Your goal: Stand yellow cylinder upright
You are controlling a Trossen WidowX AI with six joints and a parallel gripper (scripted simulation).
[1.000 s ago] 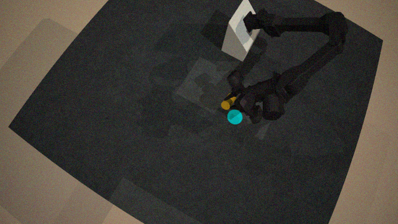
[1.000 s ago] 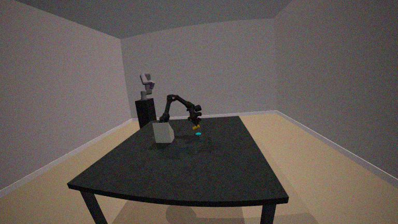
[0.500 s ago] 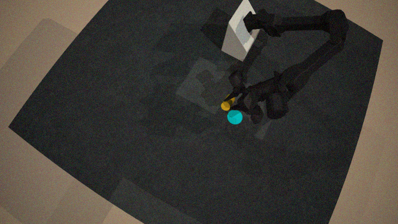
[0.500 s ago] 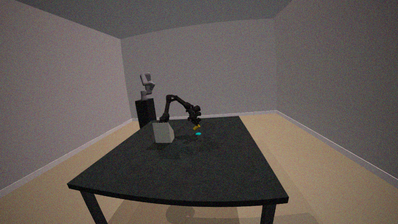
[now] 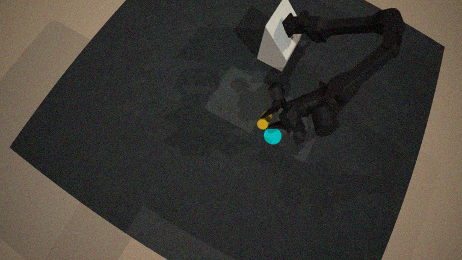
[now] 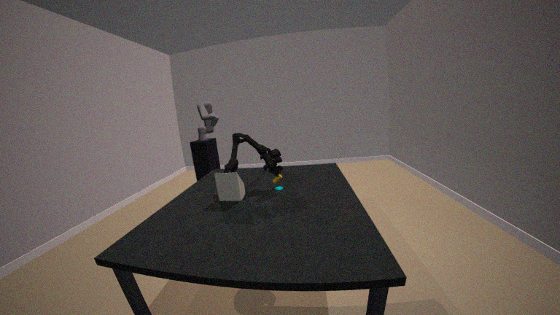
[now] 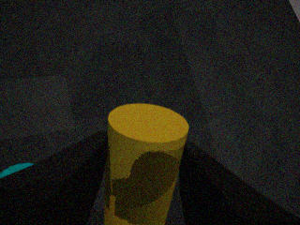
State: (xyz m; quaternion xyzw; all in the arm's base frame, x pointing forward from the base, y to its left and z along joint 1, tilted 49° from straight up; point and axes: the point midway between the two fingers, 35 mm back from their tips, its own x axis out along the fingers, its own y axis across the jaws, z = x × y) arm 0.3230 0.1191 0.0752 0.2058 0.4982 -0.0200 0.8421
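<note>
The yellow tall cylinder is tilted, partly raised toward upright, and appears to be held above the table; any gap under its lower end is too small to tell. My gripper is shut on it, with one dark finger on each side in the wrist view. The flat cyan circle lies on the table close beside the cylinder. In the wrist view it shows only at the left edge, mostly hidden by a finger.
A pale box-like block stands on the dark table near the arm's base. A grey arm-like figure stands on a dark pedestal behind the table. Shadows cross the table.
</note>
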